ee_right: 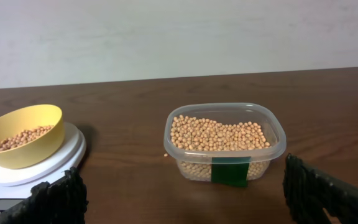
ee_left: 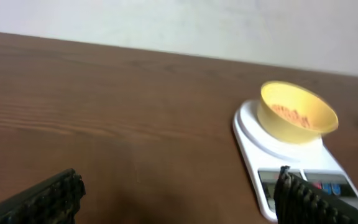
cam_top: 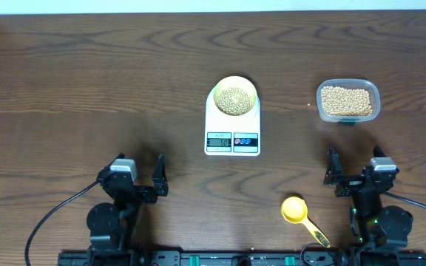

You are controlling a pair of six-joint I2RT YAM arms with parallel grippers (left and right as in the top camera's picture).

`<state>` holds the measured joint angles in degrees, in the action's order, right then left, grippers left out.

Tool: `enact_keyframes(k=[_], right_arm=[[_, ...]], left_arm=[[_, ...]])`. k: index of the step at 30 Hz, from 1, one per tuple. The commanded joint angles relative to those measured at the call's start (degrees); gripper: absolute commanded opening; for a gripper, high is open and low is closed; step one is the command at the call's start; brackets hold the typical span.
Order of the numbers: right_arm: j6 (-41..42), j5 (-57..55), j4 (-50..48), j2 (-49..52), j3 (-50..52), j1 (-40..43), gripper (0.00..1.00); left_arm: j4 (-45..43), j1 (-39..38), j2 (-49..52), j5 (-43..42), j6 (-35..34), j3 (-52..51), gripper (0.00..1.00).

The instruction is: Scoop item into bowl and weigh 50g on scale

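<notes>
Left hand (cam_top: 140,168): fingers wide apart, gripping nothing, held well above the near left of the worktop (cam_top: 87,81). Right hand (cam_top: 354,164): same, fingers spread, nothing between them, parked near right. Both are well apart from every object.

The scale (cam_top: 214,124) is mid-worktop, between the two arms and further from them. Its display (cam_top: 219,140) and coloured buttons (cam_top: 246,140) face the arms. The display is lit, but the digits are too small to read with confidence.

The bowl (ee_right: 30,148) sits upright on the scale's round platform, roughly centred. A shallow layer of beans (cam_top: 234,100) covers its bottom, well below the rim.

The clear tub (cam_top: 320,100) sits right of the scale, apart from it, straight ahead of the right hand. It is upright and open-topped, with more beans filling it to just under the rim. There is a green label (ee_right: 230,171) on its near wall.

The yellow scoop (cam_top: 296,210) lies flat on the worktop, cup facing up. It is nearer than the scale, between the scale and the right arm's base. Its handle points toward the near edge, angled right. Nothing touches it.

From the left wrist view, the bowl and scale are ahead to the right, partly behind the right finger. From the right wrist view, the tub is centred between the fingers, with the bowl and scale at the left edge.
</notes>
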<state>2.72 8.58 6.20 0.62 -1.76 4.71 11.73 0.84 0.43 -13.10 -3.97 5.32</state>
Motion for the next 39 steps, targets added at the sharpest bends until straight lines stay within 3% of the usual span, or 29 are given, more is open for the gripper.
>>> enact_keyframes(k=[1,11,39], right_arm=[[-0.66,0.37,-0.02,-0.35,0.28,0.13,0.99],[-0.66,0.37,-0.02,-0.35,0.28,0.13,0.99],[-0.66,0.37,-0.02,-0.35,0.28,0.13,0.99]], left_arm=[[-3.15,-0.61,-0.31,4.9,-5.2,-2.54,1.0],[-9.27,-2.69,-0.33,10.43,-5.35,-5.09,1.0],[-7.93,-2.69,-0.33,10.8,-5.35,-5.09,1.0]])
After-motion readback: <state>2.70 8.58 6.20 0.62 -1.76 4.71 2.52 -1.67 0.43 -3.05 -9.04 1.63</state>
